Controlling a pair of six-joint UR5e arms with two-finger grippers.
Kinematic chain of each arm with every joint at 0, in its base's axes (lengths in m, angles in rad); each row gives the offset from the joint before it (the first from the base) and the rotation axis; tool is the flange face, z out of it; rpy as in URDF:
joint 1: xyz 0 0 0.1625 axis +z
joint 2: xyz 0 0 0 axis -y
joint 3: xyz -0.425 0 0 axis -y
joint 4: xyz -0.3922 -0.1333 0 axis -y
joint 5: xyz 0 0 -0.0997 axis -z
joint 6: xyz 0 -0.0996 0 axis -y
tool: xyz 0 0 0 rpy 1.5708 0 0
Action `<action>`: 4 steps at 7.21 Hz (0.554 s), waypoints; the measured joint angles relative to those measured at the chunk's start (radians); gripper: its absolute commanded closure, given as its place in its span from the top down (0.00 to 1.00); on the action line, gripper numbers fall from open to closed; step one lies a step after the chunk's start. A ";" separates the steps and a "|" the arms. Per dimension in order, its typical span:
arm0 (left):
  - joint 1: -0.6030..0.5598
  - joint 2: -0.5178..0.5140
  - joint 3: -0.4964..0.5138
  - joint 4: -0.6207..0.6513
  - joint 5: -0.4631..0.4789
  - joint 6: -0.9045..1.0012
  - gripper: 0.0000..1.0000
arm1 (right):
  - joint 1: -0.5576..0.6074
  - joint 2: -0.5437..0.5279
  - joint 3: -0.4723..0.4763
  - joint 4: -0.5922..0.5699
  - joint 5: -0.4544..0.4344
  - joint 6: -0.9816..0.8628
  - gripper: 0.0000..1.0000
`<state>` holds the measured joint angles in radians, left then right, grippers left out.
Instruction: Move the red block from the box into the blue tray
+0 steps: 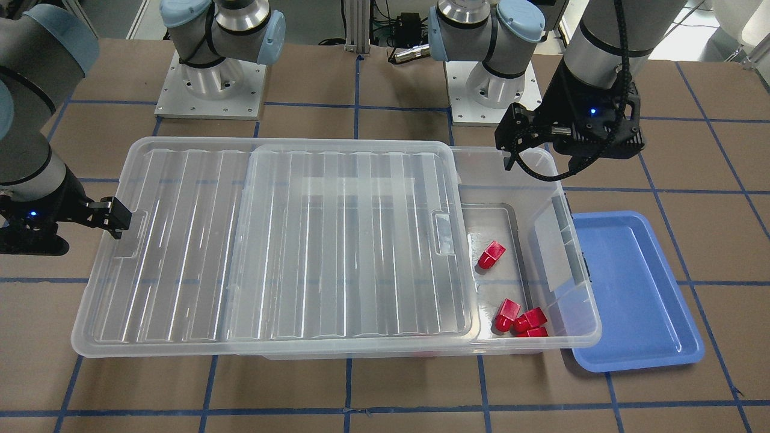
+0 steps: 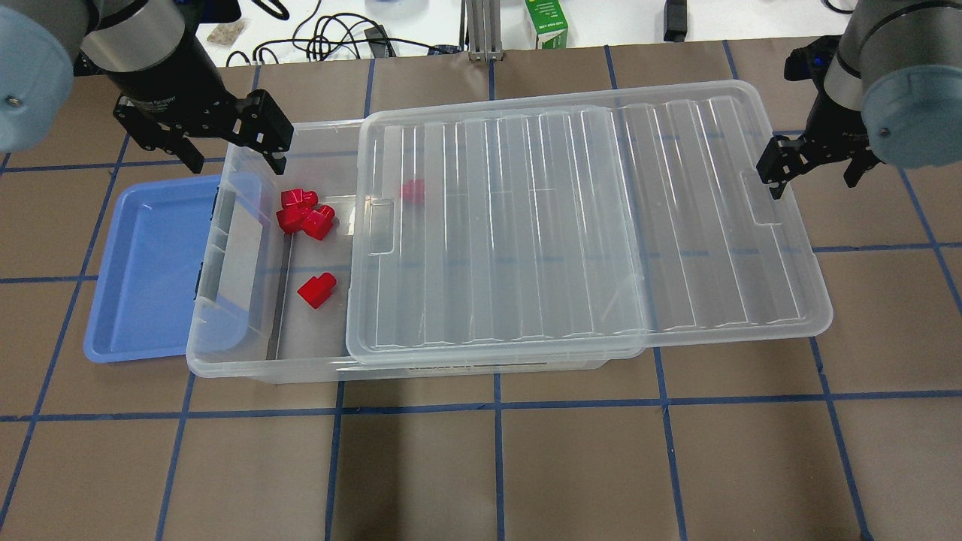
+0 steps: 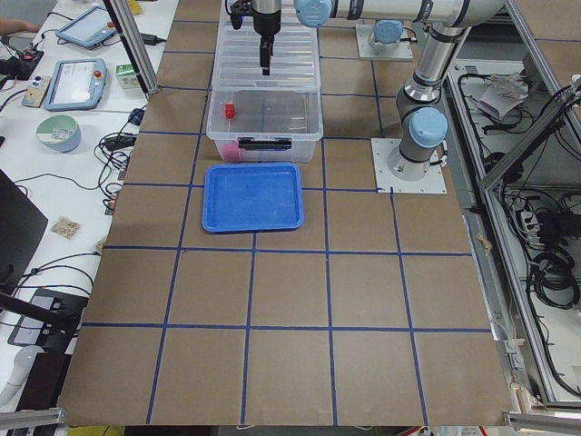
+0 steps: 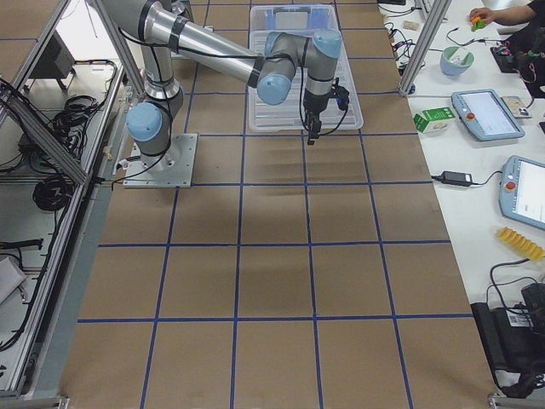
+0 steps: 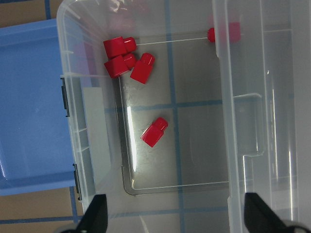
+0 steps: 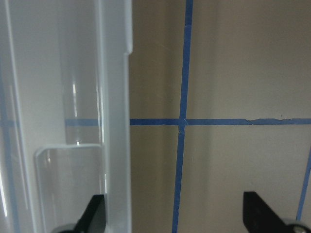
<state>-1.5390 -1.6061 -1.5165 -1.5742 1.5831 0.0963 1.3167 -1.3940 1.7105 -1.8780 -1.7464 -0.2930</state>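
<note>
The clear box [image 2: 225, 248] lies across the table with its ribbed lid [image 2: 586, 225] slid toward my right, leaving the left end uncovered. In that end lie several red blocks: one alone [image 2: 317, 291] [image 5: 154, 132], a cluster [image 2: 304, 214] [image 5: 121, 56], and one under the lid's edge [image 2: 412, 189]. The blue tray [image 2: 150, 270] [image 5: 29, 97] sits empty against the box's left end. My left gripper [image 2: 231, 150] [image 5: 177, 216] is open and empty above the uncovered end. My right gripper [image 2: 815, 176] [image 6: 175, 216] is open and empty at the lid's right edge.
The table is brown paper with blue tape grid lines. The arm bases [image 1: 210, 84] stand behind the box. Cables and a green carton [image 2: 552, 22] lie beyond the far table edge.
</note>
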 measured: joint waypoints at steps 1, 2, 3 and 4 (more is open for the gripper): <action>-0.003 -0.002 -0.008 0.000 0.001 -0.002 1.00 | 0.000 -0.009 -0.004 0.009 0.003 0.000 1.00; -0.006 -0.007 -0.029 0.004 0.002 0.001 1.00 | 0.008 -0.028 -0.018 0.035 0.008 0.010 1.00; -0.005 -0.021 -0.058 0.021 0.001 0.009 1.00 | 0.039 -0.059 -0.050 0.080 0.026 0.035 1.00; -0.003 -0.041 -0.101 0.066 0.000 0.027 1.00 | 0.103 -0.097 -0.098 0.138 0.056 0.079 1.00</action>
<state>-1.5421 -1.6467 -1.6173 -1.5081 1.5827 0.1231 1.4197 -1.4915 1.6128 -1.7402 -1.6901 -0.2142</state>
